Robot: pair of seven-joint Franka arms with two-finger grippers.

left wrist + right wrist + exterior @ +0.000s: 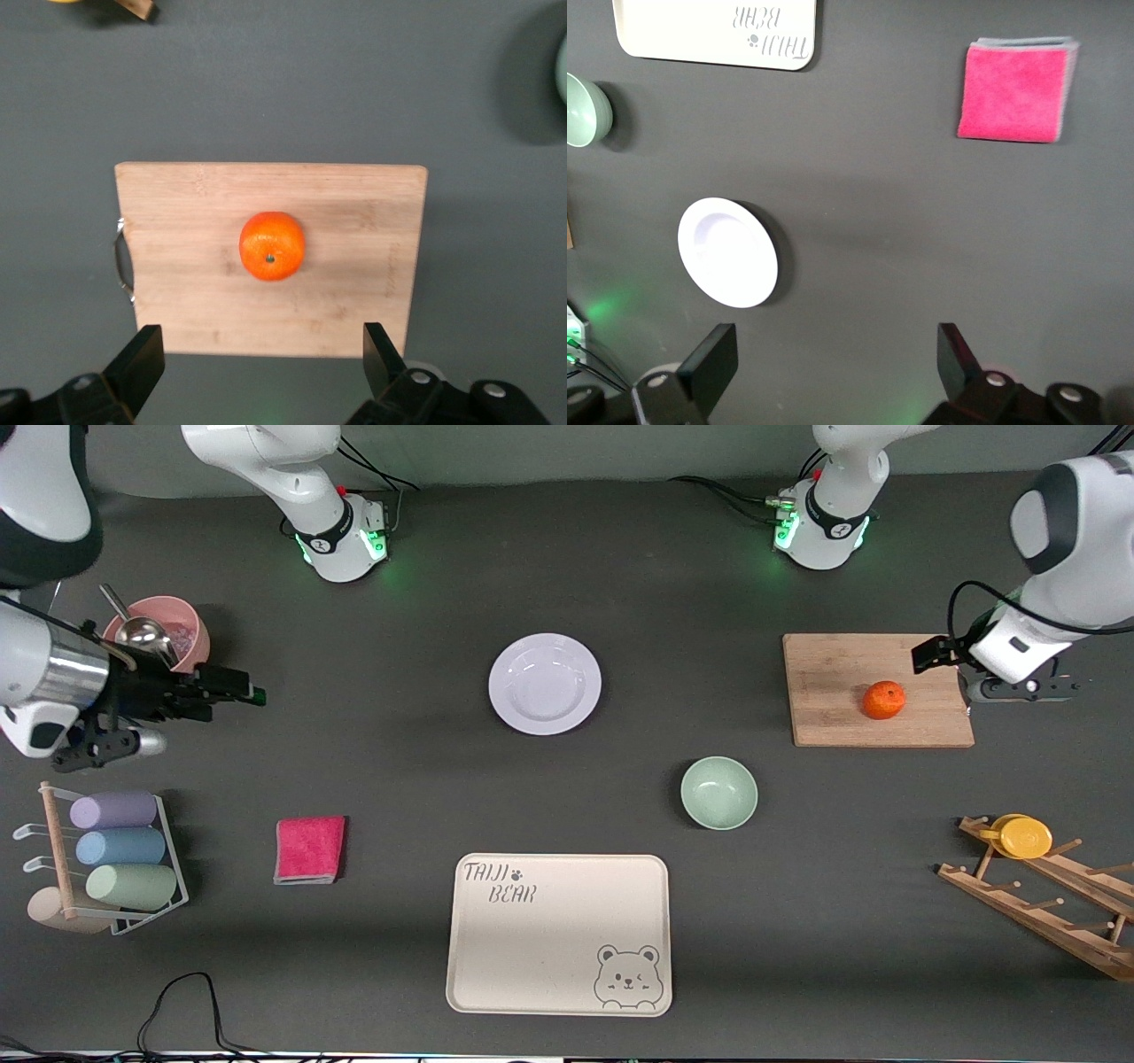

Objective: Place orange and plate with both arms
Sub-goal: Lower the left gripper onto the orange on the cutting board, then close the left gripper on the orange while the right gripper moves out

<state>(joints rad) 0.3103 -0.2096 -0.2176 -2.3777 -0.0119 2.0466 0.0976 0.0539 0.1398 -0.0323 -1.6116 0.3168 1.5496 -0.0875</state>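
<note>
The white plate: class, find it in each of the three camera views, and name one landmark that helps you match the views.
Front view: the plate lies mid-table, farther from the camera than the green bowl.
Left wrist view: no plate; only the bowl's edge shows.
Right wrist view: the plate lies on bare table, apart from the bowl.
Shared landmark: the green bowl.

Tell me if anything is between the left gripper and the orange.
Nothing visible. The left gripper is open beside the cutting board, and the orange sits alone on the board, with only bare wood between them.
</note>
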